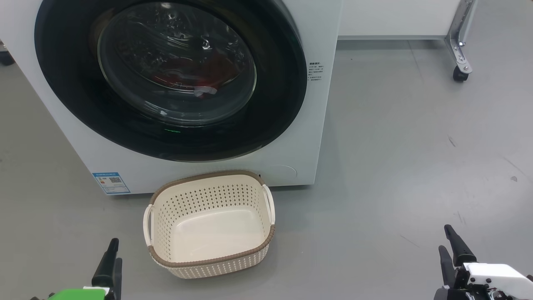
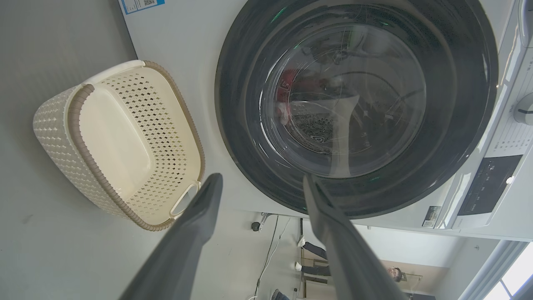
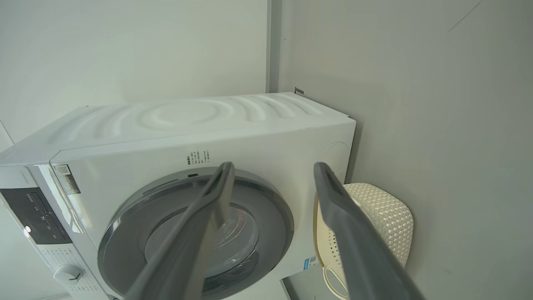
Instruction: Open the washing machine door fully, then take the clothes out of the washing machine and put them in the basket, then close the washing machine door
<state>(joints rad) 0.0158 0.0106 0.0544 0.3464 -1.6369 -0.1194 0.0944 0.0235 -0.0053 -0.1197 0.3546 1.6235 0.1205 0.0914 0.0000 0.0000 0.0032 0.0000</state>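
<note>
- Upper left of head view: the washing machine door (image 1: 170, 75) sits shut, flush against the washing machine (image 1: 318, 125). Step in hand, as I judge it: opening the door, not yet begun.
- The clothes (image 1: 200, 68) show as a red patch behind the door's glass, near its centre.
- Lower centre of head view: the basket (image 1: 212, 260) stands on the floor (image 1: 395, 166), just beside the machine's front and below the door's lower edge. Nothing is in it.
- The left gripper (image 2: 261, 179) has its fingers apart and holds nothing. In the left wrist view the tips lie over the lower edge of the door.
- The right gripper (image 3: 274, 166) has its fingers apart and holds nothing. It sits at the lower right of head view, well apart from the machine.
- Right wrist view, centre left: a small dark notch (image 3: 193, 175) at the door's edge, near the printed label (image 3: 198, 157). Probably the pull, but too small to be sure. In head view that label sits right of the door, so the latch side is likely the door's right edge.
- To do it well: hook one finger behind the rim at the notch rather than pinching the glossy face, which likely offers little purchase.
- Draw outward, then follow the door's arc instead of pulling straight.
- Carry the swing to its stop so the mouth is free for reaching.
- Risk: the door's lower edge passing over the basket. The clearance cannot be told from here.
</note>
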